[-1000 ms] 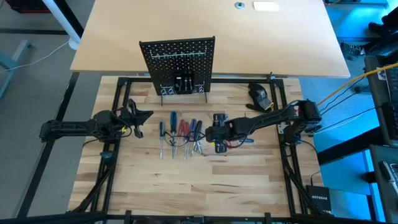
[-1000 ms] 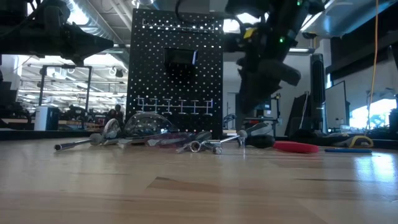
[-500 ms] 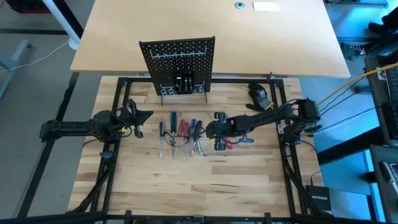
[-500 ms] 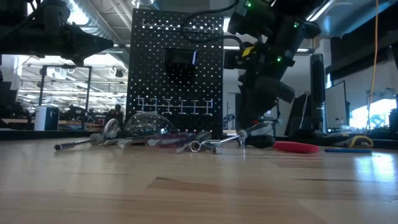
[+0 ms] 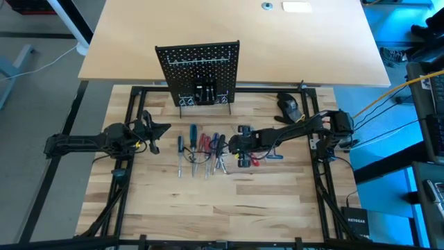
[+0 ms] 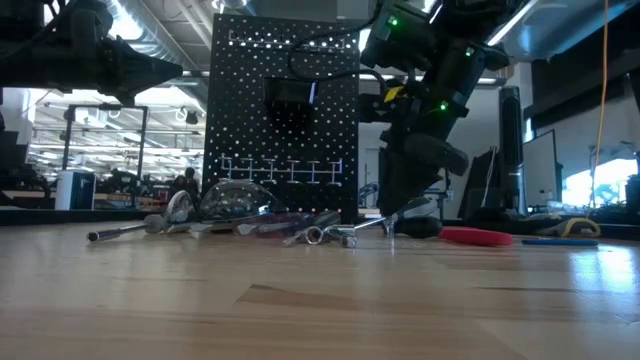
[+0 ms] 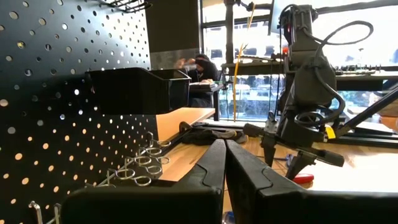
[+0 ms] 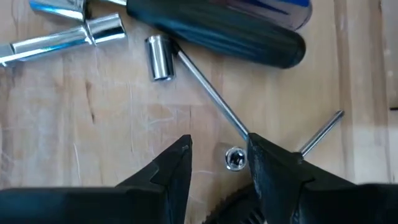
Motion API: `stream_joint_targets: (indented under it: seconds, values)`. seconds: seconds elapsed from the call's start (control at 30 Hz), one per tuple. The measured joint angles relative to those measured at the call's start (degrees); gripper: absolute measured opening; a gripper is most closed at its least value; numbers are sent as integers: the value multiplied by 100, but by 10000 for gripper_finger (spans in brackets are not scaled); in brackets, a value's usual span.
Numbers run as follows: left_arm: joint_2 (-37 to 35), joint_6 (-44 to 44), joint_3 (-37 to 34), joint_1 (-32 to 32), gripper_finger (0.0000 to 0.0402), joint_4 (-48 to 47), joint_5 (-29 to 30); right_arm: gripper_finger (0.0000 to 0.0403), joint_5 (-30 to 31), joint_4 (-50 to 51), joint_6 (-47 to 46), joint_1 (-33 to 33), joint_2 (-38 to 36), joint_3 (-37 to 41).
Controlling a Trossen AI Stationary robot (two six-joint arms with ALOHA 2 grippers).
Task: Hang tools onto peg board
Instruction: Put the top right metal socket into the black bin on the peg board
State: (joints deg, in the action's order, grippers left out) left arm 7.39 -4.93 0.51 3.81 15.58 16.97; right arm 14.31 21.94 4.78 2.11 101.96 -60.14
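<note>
The right gripper [image 5: 239, 147] hangs low over the right edge of the tools [image 5: 202, 149] scattered on the worktop [image 5: 208, 208] in front of the peg board [image 5: 199, 69] — its jaws part-open and empty. A thin silver socket key [image 8: 205, 87] lies just ahead, its shaft slanting across their gap rather than along it. The left gripper [image 5: 154, 132] waits beside the pile, jaws closed — so the right arm is nearer.

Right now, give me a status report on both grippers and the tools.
Left gripper shut, parked left of the tools. Right gripper open, low over a thin metal shaft. Tools on table, peg board hooks bare. Nothing blocking.
</note>
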Motion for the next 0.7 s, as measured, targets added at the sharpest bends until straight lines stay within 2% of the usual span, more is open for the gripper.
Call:
stream_joint_targets:
  seconds: [0.7]
  values:
    - [0, 0, 0, 0, 1, 0, 0, 156, 258, 54, 16, -225, 303, -2]
